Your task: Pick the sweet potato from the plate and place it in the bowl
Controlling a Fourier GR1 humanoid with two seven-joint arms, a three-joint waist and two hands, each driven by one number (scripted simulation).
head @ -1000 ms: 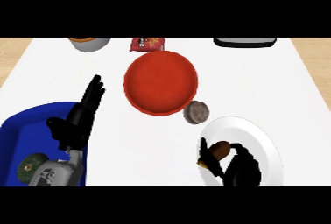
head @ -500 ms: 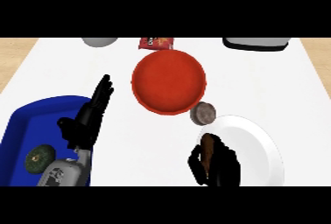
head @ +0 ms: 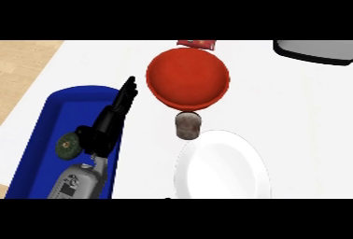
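I see my left hand (head: 110,123) open, fingers straight, holding nothing, over one blue tray (head: 41,140). One brownish lump (head: 188,125) lies between one red bowl (head: 187,77) at twelve o'clock and one white plate (head: 221,168).

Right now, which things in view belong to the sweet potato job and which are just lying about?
Job: red bowl; white plate, bare, no sweet potato in sight.

Lying about: brownish lump between them; blue tray; green disc in it; red packet; dark grey item; left hand, resting open.
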